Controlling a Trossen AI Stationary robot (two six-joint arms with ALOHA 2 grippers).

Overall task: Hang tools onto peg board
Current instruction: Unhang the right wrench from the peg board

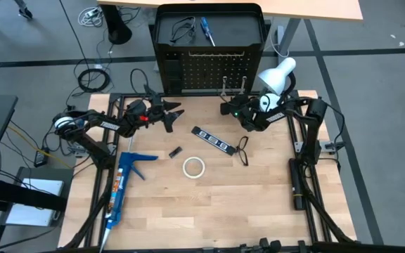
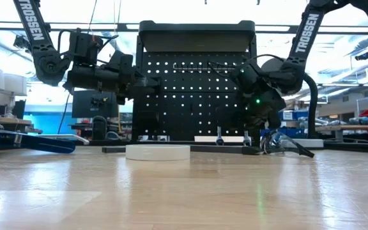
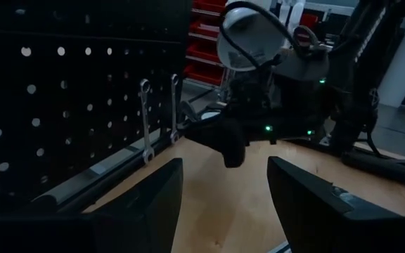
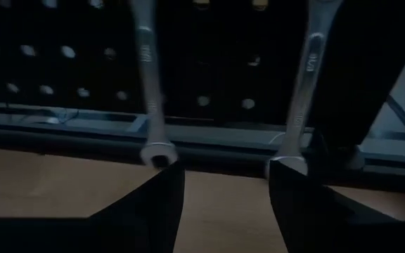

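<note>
The black peg board point(image 1: 209, 70) stands upright at the table's far edge. Two silver wrenches point(image 4: 150, 91) point(image 4: 304, 91) hang by their upper ends on its face, low on the right half. My right gripper point(image 4: 227, 183) is open just in front of their lower ends, with nothing between its fingers. My left gripper point(image 1: 174, 114) is open in the air at the board's left side, pointing level toward the right arm. On the table lie a white tape ring point(image 1: 193, 166), a black strip with white marks point(image 1: 211, 140) and a pair of black glasses.
A blue caulking gun point(image 1: 121, 183) lies at the table's left edge. A small black piece point(image 1: 176, 152) lies near the tape ring. A white desk lamp point(image 1: 276, 76) stands behind my right arm. A blue-handled screwdriver point(image 1: 207, 29) and a pair of glasses lie on the board's top tray.
</note>
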